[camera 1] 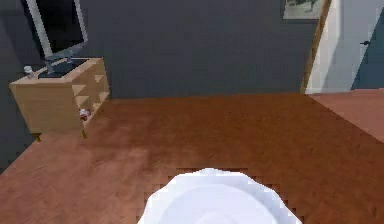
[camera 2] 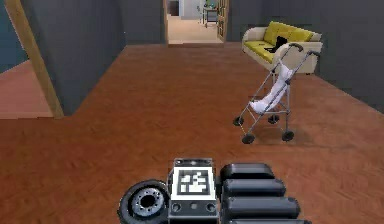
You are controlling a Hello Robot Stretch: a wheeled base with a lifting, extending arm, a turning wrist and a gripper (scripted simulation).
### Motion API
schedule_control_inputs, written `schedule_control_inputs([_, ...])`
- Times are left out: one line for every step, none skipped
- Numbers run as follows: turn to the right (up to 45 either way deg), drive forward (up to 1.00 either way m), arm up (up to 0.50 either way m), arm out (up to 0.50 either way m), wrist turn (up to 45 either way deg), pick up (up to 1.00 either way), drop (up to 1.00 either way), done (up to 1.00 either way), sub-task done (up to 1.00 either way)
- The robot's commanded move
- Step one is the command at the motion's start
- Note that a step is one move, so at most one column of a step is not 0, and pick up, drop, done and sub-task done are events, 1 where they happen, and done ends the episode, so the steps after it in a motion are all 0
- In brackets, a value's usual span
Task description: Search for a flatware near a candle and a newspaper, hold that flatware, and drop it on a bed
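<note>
Hunting flatware | light wooden cabinet [camera 1: 60, 97] ahead, white folding stroller [camera 2: 272, 95] near yellow sofa [camera 2: 281, 42] | dark hand [camera 2: 146, 201] tucked low, probably for driving; whether loaded, cannot tell

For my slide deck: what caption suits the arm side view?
A stroller stands on the wooden floor with a yellow sofa behind it.

a reddish-brown wooden floor [camera 1: 200, 130] runs across both views. at the forward view's left a light wooden shelf unit [camera 1: 62, 98] stands on it against the dark wall, with a flat screen [camera 1: 57, 30] on its top and small things in its compartments. in the arm side view a folding stroller [camera 2: 270, 100] stands on the floor, and behind it a yellow sofa [camera 2: 258, 42].
</note>
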Motion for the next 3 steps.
schedule_control_inputs([45.0, 0.0, 0.0, 0.0, 0.0, 0.0, 0.0, 0.0, 0.0])
schedule_control_inputs([39.0, 0.0, 0.0, 0.0, 0.0, 0.0, 0.0, 0.0, 0.0])
schedule_control_inputs([0.0, 0.1, 0.0, 0.0, 0.0, 0.0, 0.0, 0.0, 0.0])
